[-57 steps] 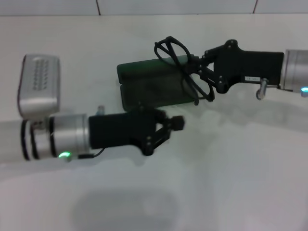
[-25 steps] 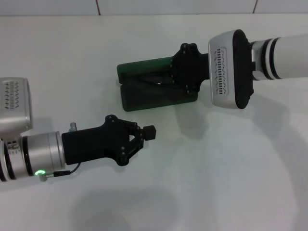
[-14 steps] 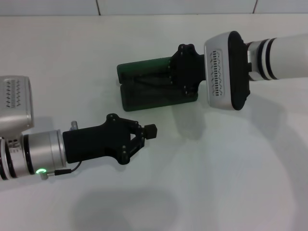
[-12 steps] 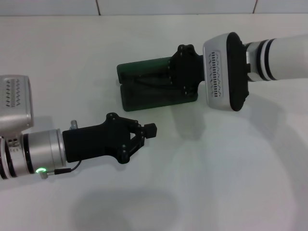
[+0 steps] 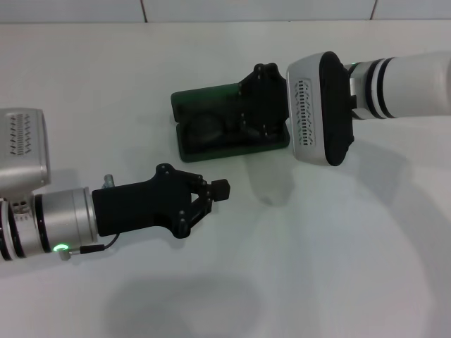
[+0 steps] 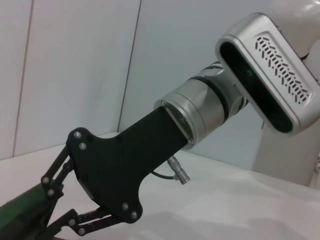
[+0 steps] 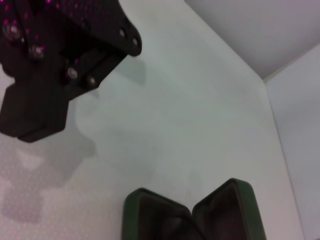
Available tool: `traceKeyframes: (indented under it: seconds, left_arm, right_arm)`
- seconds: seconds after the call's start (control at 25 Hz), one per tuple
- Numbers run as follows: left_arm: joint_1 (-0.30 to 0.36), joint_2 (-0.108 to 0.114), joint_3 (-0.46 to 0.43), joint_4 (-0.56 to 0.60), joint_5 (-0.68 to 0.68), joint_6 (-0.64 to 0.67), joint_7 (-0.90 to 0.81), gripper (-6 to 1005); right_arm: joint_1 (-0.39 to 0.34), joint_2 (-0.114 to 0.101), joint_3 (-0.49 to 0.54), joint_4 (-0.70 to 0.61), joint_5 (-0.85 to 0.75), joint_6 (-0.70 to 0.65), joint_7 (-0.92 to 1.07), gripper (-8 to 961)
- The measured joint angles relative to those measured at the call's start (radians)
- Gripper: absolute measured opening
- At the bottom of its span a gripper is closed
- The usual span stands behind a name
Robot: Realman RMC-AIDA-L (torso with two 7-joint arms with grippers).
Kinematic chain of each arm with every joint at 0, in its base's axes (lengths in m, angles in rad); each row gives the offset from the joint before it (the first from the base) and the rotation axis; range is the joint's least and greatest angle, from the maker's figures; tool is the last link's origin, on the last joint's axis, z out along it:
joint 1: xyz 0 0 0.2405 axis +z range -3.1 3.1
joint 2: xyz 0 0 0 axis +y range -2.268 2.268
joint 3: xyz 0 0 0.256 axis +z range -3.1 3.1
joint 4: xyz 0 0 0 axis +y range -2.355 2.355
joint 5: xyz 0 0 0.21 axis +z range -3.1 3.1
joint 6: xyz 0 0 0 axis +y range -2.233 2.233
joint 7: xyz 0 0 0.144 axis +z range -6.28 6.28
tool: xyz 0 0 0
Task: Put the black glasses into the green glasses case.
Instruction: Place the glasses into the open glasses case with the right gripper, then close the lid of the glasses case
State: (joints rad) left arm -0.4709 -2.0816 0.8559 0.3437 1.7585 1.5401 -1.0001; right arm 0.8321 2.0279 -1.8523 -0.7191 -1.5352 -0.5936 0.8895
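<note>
Right end effector [image 5: 243, 120] sits low over the open green glasses case [image 5: 211, 141], its black body covering the case's half on the arm's side. Its fingers are hidden under that body in the head view and absent from its own wrist view, so whether they are spread or pinching cannot be told.

The black glasses cannot be made out for certain. Dark rounded shapes lie in the case's lining just beyond the right end effector's tip; judged likely the lenses, not confirmed. The right wrist view shows the case's two green shells and dark lining, cut off at the frame edge.

Step in hand, as judged: release and seat the glasses. To do it well, the frame should lie flat inside the rim with temples folded before the fingers part, then a straight lift so nothing snags.

Left end effector [image 5: 217, 191] hovers above the desk [image 5: 338, 267], near the case's front side, well apart from the right one, tips pressed together on nothing.
</note>
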Motion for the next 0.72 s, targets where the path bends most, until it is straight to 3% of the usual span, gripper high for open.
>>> traceKeyframes:
  seconds: [0.44, 0.6, 0.72]
  left_arm:
    - [0.001, 0.003, 0.0, 0.0, -0.002, -0.001, -0.005, 10]
    - [0.001, 0.004, 0.0, 0.0, -0.004, -0.002, -0.006, 11]
    - [0.0, 0.004, -0.005, 0.0, -0.008, -0.008, -0.007, 11]
  right_arm:
    - [-0.026, 0.0, 0.027, -0.009, 0.085, -0.047, -0.001, 243]
    - [-0.11, -0.001, 0.155, -0.038, 0.111, -0.181, 0.001, 249]
    - [-0.195, -0.003, 0.309, -0.052, 0.158, -0.345, 0.006, 253]
